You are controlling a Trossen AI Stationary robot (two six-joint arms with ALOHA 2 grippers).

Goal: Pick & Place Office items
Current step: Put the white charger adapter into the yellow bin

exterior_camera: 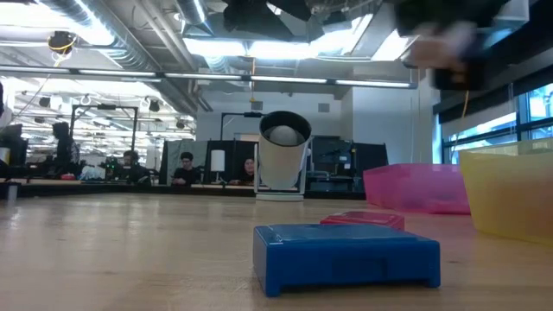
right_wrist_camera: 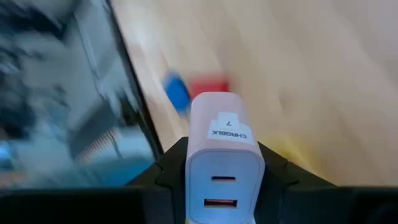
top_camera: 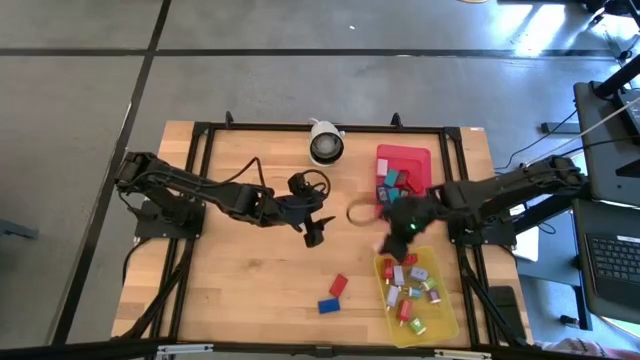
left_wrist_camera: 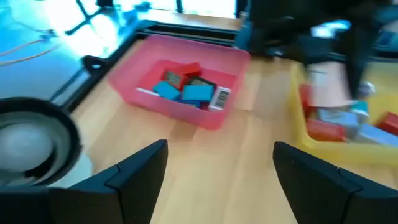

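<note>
My right gripper (top_camera: 392, 238) hangs above the table at the far left corner of the yellow tray (top_camera: 445, 322), shut on a lilac block (right_wrist_camera: 224, 155) with a white label and two sockets. My left gripper (top_camera: 315, 234) waits open over the table's middle; its wrist view (left_wrist_camera: 221, 152) looks at the red tray (left_wrist_camera: 214, 118). Both trays hold several small blocks. A red block (top_camera: 338, 285) and a blue block (top_camera: 328, 306) lie flat on the wood, also seen as the blue block (exterior_camera: 346, 255) and the red block (exterior_camera: 363, 220) in the low view. My right gripper pinches the lilac block between its two fingers (right_wrist_camera: 171, 177), one on each side face (right_wrist_camera: 198, 171). The labelled face and the socket end show toward the wrist camera. The block is lifted clear of the table, above the wood near the yellow tray.
A white round camera (top_camera: 325, 143) stands at the far edge. A thin loop of my right arm's cable hangs between the grippers. The red tray (top_camera: 418, 152) sits far right, the yellow one near right. Bare wood spreads over the left half. People sit in the room beyond.
</note>
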